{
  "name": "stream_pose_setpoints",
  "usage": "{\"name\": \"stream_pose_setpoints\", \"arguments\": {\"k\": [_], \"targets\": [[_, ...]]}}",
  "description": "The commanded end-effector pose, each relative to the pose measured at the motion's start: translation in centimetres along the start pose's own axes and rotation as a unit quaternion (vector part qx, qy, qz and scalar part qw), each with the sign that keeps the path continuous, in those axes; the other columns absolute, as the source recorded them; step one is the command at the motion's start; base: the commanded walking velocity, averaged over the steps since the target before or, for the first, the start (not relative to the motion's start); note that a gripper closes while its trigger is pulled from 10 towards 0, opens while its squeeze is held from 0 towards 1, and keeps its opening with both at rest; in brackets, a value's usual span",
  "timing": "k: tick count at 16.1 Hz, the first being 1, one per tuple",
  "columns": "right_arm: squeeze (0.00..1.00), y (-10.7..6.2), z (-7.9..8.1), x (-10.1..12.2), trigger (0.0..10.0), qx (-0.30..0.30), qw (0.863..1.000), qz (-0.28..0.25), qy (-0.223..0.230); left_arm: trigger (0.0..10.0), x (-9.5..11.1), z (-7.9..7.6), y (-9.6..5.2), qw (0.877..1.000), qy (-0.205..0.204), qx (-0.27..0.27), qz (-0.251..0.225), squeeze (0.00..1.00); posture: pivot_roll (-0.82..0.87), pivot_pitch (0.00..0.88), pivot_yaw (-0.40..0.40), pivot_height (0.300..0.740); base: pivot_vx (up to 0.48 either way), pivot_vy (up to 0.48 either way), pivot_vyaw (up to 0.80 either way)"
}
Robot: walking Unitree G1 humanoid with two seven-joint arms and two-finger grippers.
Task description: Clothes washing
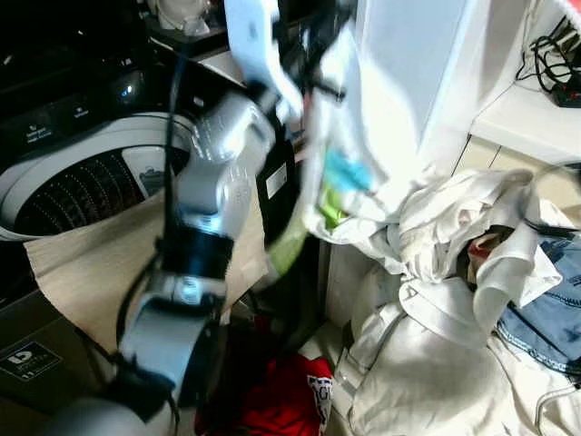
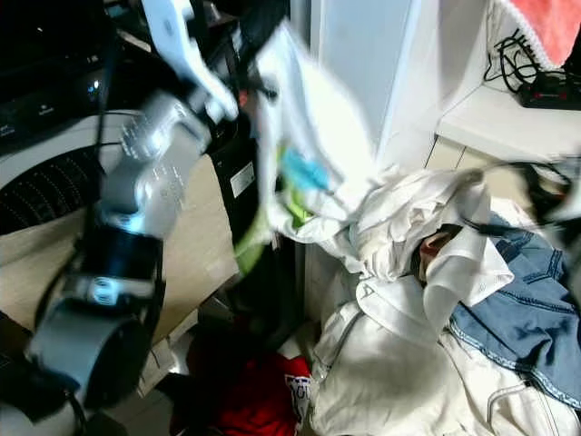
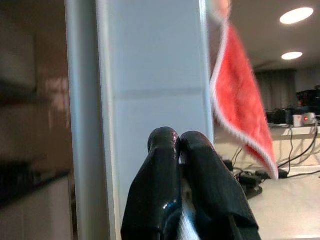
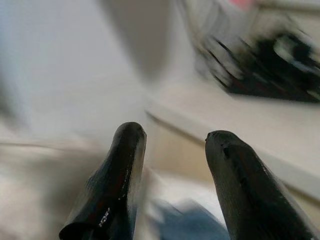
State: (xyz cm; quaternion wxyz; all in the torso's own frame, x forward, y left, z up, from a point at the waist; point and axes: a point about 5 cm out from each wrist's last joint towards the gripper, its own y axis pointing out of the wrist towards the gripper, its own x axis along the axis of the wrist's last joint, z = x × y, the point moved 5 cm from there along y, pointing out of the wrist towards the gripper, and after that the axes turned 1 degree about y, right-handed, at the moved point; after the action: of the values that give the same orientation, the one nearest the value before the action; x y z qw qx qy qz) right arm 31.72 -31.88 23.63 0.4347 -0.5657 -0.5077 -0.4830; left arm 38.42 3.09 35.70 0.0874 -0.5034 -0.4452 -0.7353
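A white garment (image 1: 349, 136) with blue and green patches is hanging blurred below the left gripper (image 3: 179, 145), whose fingers are pinching it together, raised beside the washing machine (image 1: 82, 173). The right gripper (image 4: 175, 145) is hovering with fingers apart over the laundry pile (image 1: 454, 300).

We can read no word or number for certain. A dark label (image 1: 25, 361) on the front of the washer (image 1: 54, 195) bears a white mark shaped like a "D", with lines beneath too small for us to read. A white sticker (image 1: 275, 180) on the black panel carries blurred print. The red garment (image 1: 277, 400) on the floor has a white patch (image 1: 320, 392) with unreadable marks.
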Motion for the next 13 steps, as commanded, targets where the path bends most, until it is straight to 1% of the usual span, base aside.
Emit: {"name": "stream_pose_setpoints", "arguments": {"k": [1,2,3,4,5,6,7,8,9,10,11,12,13], "targets": [[0.0,0.0,2.0,2.4,10.0,0.046,0.998,-0.047,-0.001,0.0,2.5,0.8,0.4,0.999,0.032,-0.002,-0.026,0.0,-0.18,0.0,0.088,0.74,0.0,0.0,0.0],[0.0,-0.1,3.7,3.2,10.0,0.084,0.995,-0.06,-0.003,0.0,3.7,2.9,0.5,0.996,0.084,0.02,-0.018,0.0,-0.17,0.0,0.087,0.74,0.0,0.0,0.0],[0.0,-0.3,5.2,3.5,10.0,0.117,0.991,-0.064,-0.013,0.0,5.5,6.0,0.3,0.984,0.171,0.051,0.001,0.0,-0.17,0.0,0.087,0.74,0.0,0.0,0.0],[0.0,-0.4,6.0,3.7,10.0,0.134,0.989,-0.067,-0.014,0.0,8.4,9.4,-0.1,0.963,0.253,0.097,0.009,0.0,-0.16,0.0,0.087,0.74,0.0,0.0,0.0],[0.0,-0.5,6.7,4.0,10.0,0.146,0.986,-0.074,-0.008,0.0,13.7,13.0,-0.7,0.915,0.365,0.173,-0.001,0.0,-0.16,0.0,0.087,0.74,0.0,0.0,0.0],[0.0,-0.6,7.2,4.2,10.0,0.155,0.985,-0.078,-0.002,0.0,19.8,14.8,-1.8,0.849,0.468,0.242,-0.035,0.0,-0.15,0.0,0.083,0.74,0.0,0.0,0.0],[0.0,-0.6,7.4,4.3,10.0,0.156,0.985,-0.079,-0.003,0.0,23.0,14.8,-2.3,0.814,0.51,0.27,-0.067,0.0,-0.14,0.0,0.081,0.74,0.0,0.0,0.0],[0.0,-0.5,7.6,4.4,10.0,0.158,0.984,-0.081,-0.002,0.0,26.0,14.4,-2.8,0.775,0.551,0.292,-0.098,0.0,-0.14,0.0,0.081,0.74,0.0,0.0,0.0],[0.0,-0.4,8.2,4.4,10.0,0.164,0.983,-0.083,-0.002,0.0,28.4,13.6,-3.0,0.737,0.594,0.3,-0.12,0.0,-0.14,0.0,0.081,0.74,0.0,0.0,0.0],[0.0,-0.5,9.0,4.0,10.0,0.172,0.982,-0.079,-0.002,0.0,26.0,14.8,-2.5,0.75,0.592,0.287,-0.069,0.0,-0.13,0.0,0.079,0.74,0.0,0.0,0.0],[0.0,-0.5,9.1,3.9,10.0,0.173,0.982,-0.078,-0.003,0.0,25.4,15.1,-2.5,0.752,0.591,0.285,-0.061,0.0,-0.13,0.0,0.079,0.74,0.0,0.0,0.0],[0.0,-0.5,9.5,3.7,10.0,0.177,0.981,-0.075,-0.003,0.0,20.7,17.1,-2.7,0.77,0.577,0.272,0.025,0.0,-0.13,0.0,0.077,0.74,0.0,0.0,0.0],[0.0,-0.6,10.0,3.5,10.0,0.185,0.98,-0.072,0.001,0.0,15.2,19.3,-3.7,0.783,0.549,0.254,0.149,0.0,-0.13,0.0,0.077,0.74,0.0,0.0,0.0]]}}
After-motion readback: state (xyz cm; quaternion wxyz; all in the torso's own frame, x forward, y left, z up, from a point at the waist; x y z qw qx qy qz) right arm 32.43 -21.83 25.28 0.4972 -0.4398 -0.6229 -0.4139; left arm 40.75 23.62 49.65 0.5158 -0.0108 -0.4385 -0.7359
